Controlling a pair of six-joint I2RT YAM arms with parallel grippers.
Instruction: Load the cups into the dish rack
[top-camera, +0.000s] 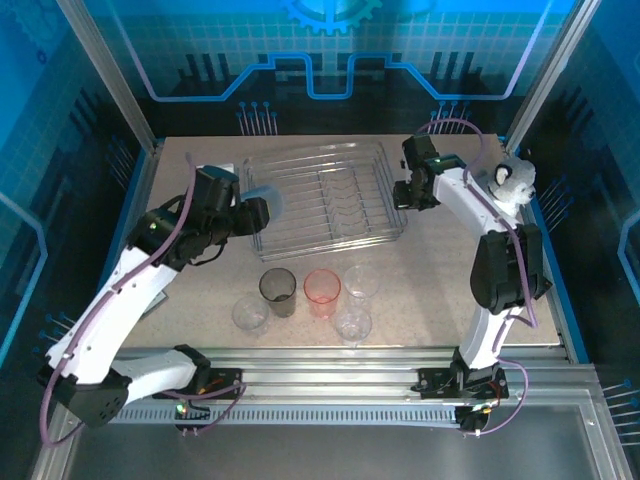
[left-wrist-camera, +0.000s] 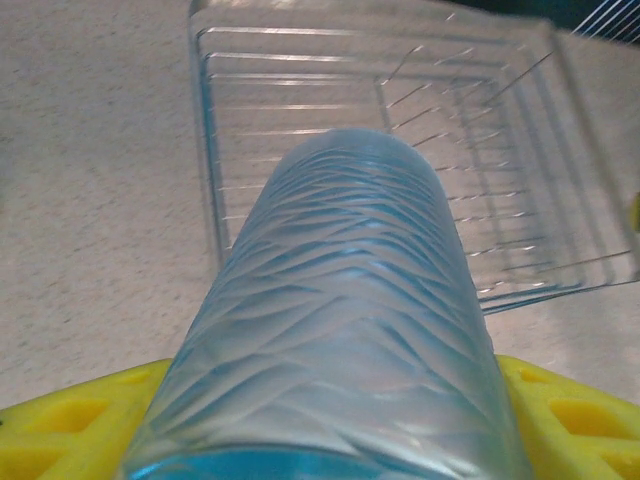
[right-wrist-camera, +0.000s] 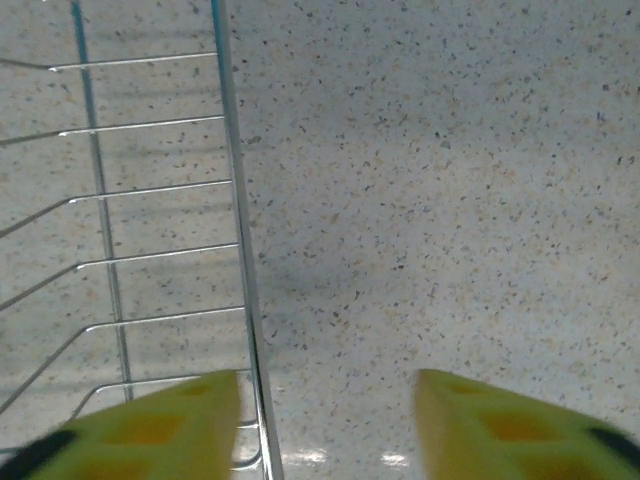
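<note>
My left gripper (top-camera: 262, 212) is shut on a blue ribbed cup (left-wrist-camera: 345, 320), held on its side at the left rim of the silver wire dish rack (top-camera: 325, 150). The same blue cup (top-camera: 268, 208) points toward the rack (left-wrist-camera: 300, 70). On the table in front stand a smoky dark cup (top-camera: 278, 291), a red-pink cup (top-camera: 322, 292) and three clear cups (top-camera: 250, 313) (top-camera: 361, 282) (top-camera: 353, 324). My right gripper (top-camera: 402, 195) hangs open at the rack's right side, its yellow fingers (right-wrist-camera: 150, 430) straddling the rack's rim wire (right-wrist-camera: 240, 250), nothing held.
Blue-lit enclosure walls surround the table (top-camera: 200, 290). A metal rail (top-camera: 330, 365) runs along the near edge by the arm bases. Bare speckled tabletop (right-wrist-camera: 450, 200) lies right of the rack.
</note>
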